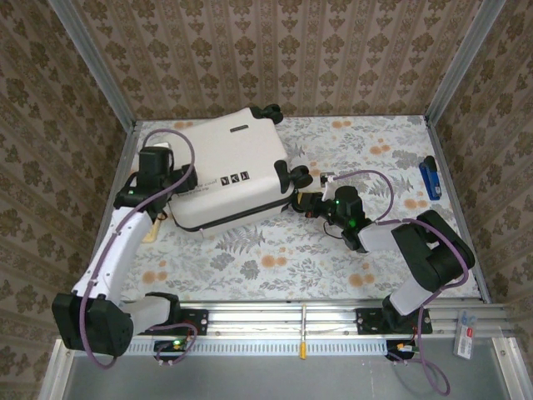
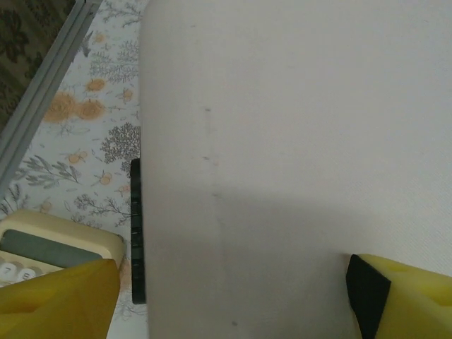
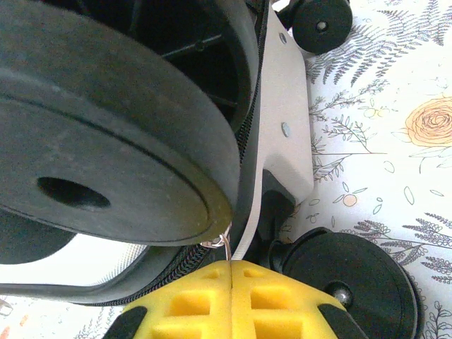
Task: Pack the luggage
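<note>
from above, the luggage (image 1: 233, 171) lay closed and flat on the table (image 1: 333, 250), toward the back left, turned at a slant with its wheels pointing right. my left hand (image 1: 158, 185) was at its left end, over the near left corner of the shell. my right hand (image 1: 310, 202) was at the opposite end, right against the lower right corner beside a wheel (image 1: 298, 177).

through my left wrist camera, the cream shell took up most of the view and ran straight between my fingers (image 2: 60, 300). my left hand (image 2: 229, 275) stood wide apart and had hold of nothing: one finger was off the shell's edge, past the dark seam, and the other sat over the shell itself. a cream keypad device (image 2: 49, 244) lay on the table just beside the luggage.

through my right wrist camera, my right hand (image 3: 230, 267) was pressed fully together, pinching the thin metal zipper pull (image 3: 227, 248) that hung from the luggage's zipper. a large black wheel loomed just above it, and another sat just to its right.
</note>
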Tool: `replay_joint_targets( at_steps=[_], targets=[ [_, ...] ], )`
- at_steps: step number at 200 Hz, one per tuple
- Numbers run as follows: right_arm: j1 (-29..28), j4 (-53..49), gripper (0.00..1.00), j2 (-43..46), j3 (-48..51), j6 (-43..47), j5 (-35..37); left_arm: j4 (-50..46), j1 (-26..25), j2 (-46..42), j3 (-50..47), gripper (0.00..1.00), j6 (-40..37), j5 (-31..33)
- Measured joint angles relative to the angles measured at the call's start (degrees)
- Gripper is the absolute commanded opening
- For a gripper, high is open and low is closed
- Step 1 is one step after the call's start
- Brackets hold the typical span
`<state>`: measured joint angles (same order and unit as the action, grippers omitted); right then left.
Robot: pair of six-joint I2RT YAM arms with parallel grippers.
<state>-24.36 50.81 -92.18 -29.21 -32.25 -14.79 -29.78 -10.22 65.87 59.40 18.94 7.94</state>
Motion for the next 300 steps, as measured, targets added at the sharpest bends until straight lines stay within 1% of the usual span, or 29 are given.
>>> replay_joint_targets(
  at_steps=[34, 67, 89, 109, 126, 146, 161, 182, 201, 215, 235, 246, 261, 280, 300],
  targets=[
    [0.0, 0.0, 0.0, 0.0, 0.0, 0.7, 0.1, 4.6, 4.2, 1.5, -1.3, 0.85, 1.0, -7.8],
    [-0.6, -0.1, 0.0, 0.5, 0.1, 1.1, 1.3, 11.7, 7.1, 6.9, -0.8, 0.84, 0.0, -15.0],
    [-1.5, -0.3, 0.0, 1.1, 0.5, 1.7, 3.1, 18.1, 9.7, 12.3, 0.9, 0.82, -1.8, -22.0],
    [-2.4, -0.5, 0.0, 1.4, 0.9, 2.3, 4.5, 22.7, 11.8, 19.8, 5.3, 0.8, -3.1, -29.7],
    [-3.2, -0.5, 0.0, 1.6, 1.0, 2.6, 6.0, 23.9, 12.9, 27.3, 11.8, 0.78, -4.4, -35.5],
    [-3.9, -0.4, 0.0, 1.6, 1.0, 3.0, 6.9, 23.3, 13.1, 34.4, 19.8, 0.77, -5.6, -39.4],
    [-4.2, -0.4, 0.0, 1.6, 1.1, 3.4, 7.1, 21.7, 12.7, 36.6, 23.5, 0.79, -6.2, -40.0],
    [-4.2, -0.4, 0.0, 1.6, 1.2, 3.7, 7.3, 17.6, 10.7, 35.9, 26.5, 0.79, -7.3, -36.8],
    [-4.2, -0.4, 0.0, 1.6, 1.2, 3.8, 7.3, 13.0, 5.9, 33.3, 29.0, 0.81, -8.4, -30.2],
    [-4.2, -0.4, 0.0, 1.6, 1.2, 3.9, 7.3, 9.9, 0.1, 30.2, 29.5, 0.81, -9.3, -23.3],
    [-4.2, -0.4, 0.0, 1.6, 1.2, 4.0, 7.3, 6.3, -10.6, 26.1, 29.6, 0.81, -10.1, -13.7],
    [-4.2, -0.4, 0.0, 1.5, 1.2, 4.0, 7.3, 4.8, -16.7, 24.9, 29.6, 0.81, -10.1, -9.0],
    [-4.2, -0.4, 0.0, 1.5, 1.2, 4.0, 7.3, 3.2, -23.5, 24.5, 29.6, 0.81, -10.1, -2.9],
    [-4.2, -0.4, 0.0, 1.4, 1.2, 4.0, 7.3, 0.6, -30.1, 25.2, 29.6, 0.81, -10.0, 4.7],
    [-4.2, -0.4, 0.0, 1.4, 1.2, 4.0, 7.3, -2.0, -34.5, 27.4, 30.5, 0.81, -9.7, 11.1]
  ],
)
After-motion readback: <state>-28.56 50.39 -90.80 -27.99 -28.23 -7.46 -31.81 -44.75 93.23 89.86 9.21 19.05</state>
